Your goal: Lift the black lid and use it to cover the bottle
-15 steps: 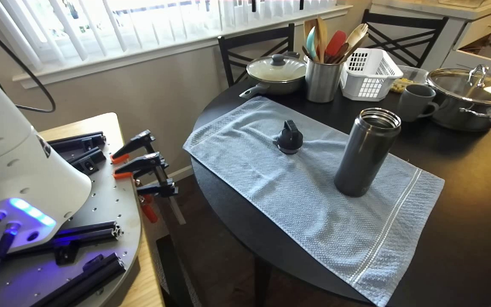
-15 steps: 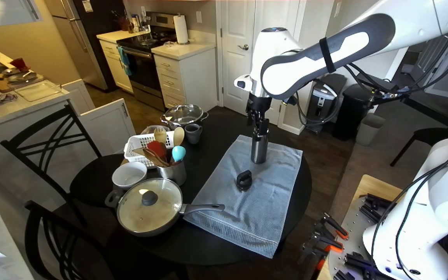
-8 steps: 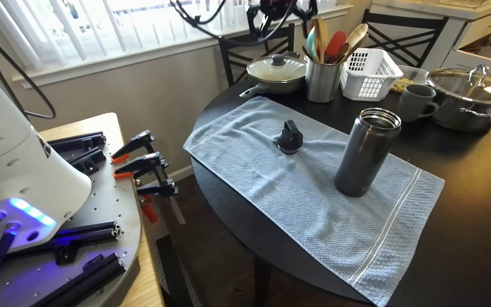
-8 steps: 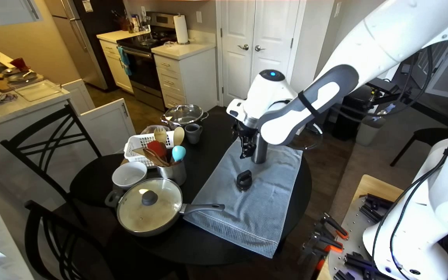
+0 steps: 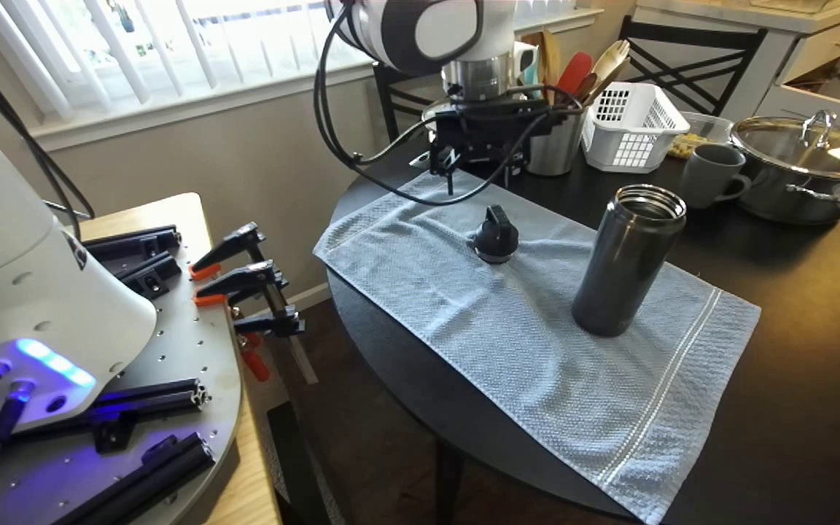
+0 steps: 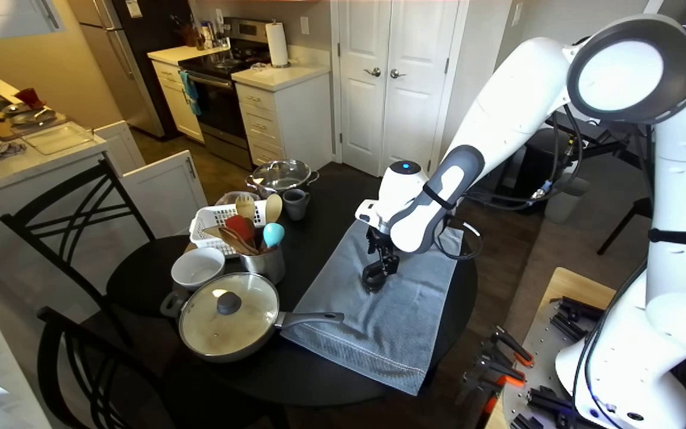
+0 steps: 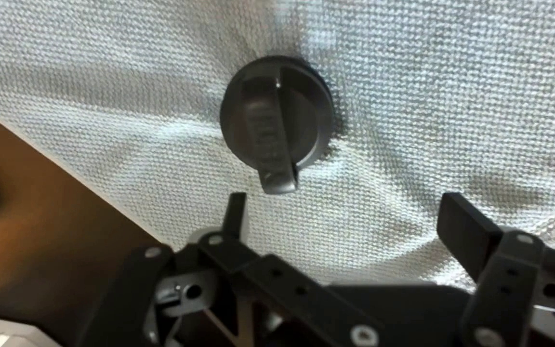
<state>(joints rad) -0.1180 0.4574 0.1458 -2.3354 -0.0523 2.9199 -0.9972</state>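
Note:
The black lid (image 5: pixel 496 237) stands upright on the blue-grey towel (image 5: pixel 456 299), its loop handle on top. It also shows in an exterior view (image 6: pixel 371 279) and in the wrist view (image 7: pixel 301 120), ahead of the fingers. The dark grey bottle (image 5: pixel 620 273) stands upright and open-mouthed on the towel; the arm hides it in an exterior view. My gripper (image 7: pixel 342 207) is open with nothing between its fingers. In an exterior view the gripper (image 5: pixel 480 182) hangs above the towel, by the lid on its far side. Whether it touches the lid I cannot tell.
A lidded pan (image 6: pixel 230 319), a steel utensil cup (image 6: pixel 268 265), a white basket (image 5: pixel 635 131), a grey mug (image 5: pixel 712 175) and a steel pot (image 5: pixel 806 182) stand along the table's far side. A white bowl (image 6: pixel 198 268) stands beside the pan.
The arm has come into view above the towel in an exterior view. My gripper has moved down, from high above the towel to just by the lid. Lid and bottle have not moved.

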